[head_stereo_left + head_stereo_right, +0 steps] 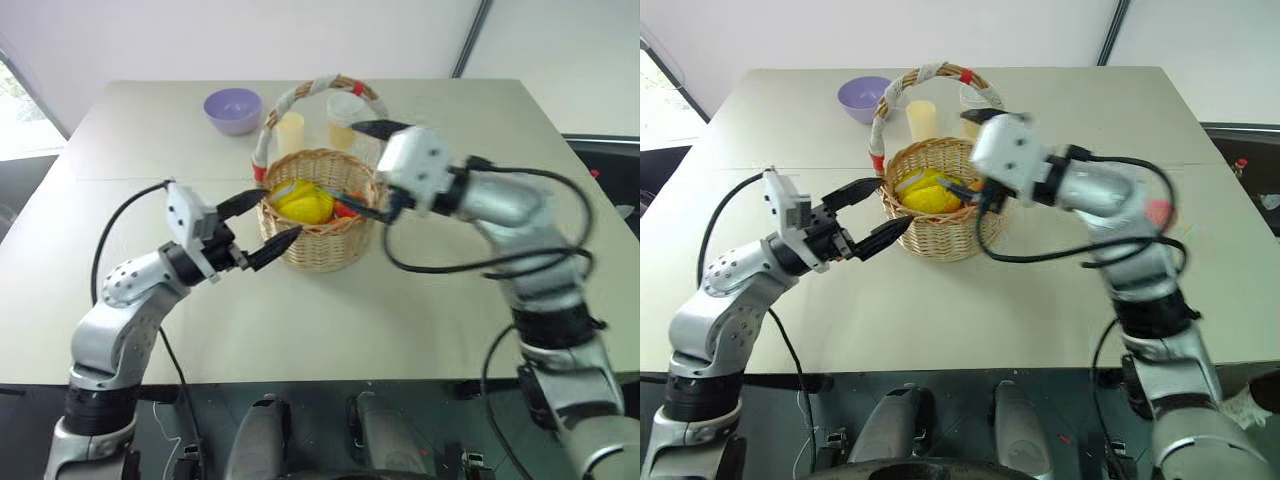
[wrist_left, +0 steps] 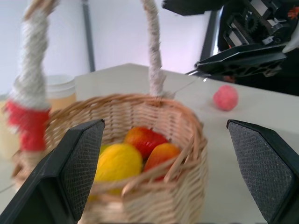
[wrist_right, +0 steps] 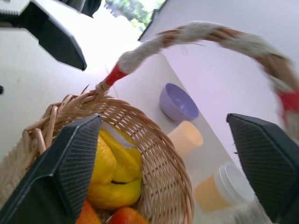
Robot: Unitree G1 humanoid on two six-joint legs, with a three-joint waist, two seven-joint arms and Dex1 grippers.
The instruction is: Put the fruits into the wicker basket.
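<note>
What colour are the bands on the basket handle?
Red bands on white wrapping, clearest in the right wrist view.

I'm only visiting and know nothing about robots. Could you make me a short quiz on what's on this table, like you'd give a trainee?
1. True or false: the wicker basket already holds fruit.
2. Which fruit lies on the table outside the basket? A) banana B) pink peach C) lemon
3. Fill in: the bowl behind the basket is coloured ____.

Key:
1. True: yellow bananas and red-orange fruits lie inside.
2. B.
3. Purple; it stands near two pale yellow cups. Both the left gripper and the right gripper are open and empty.
</note>
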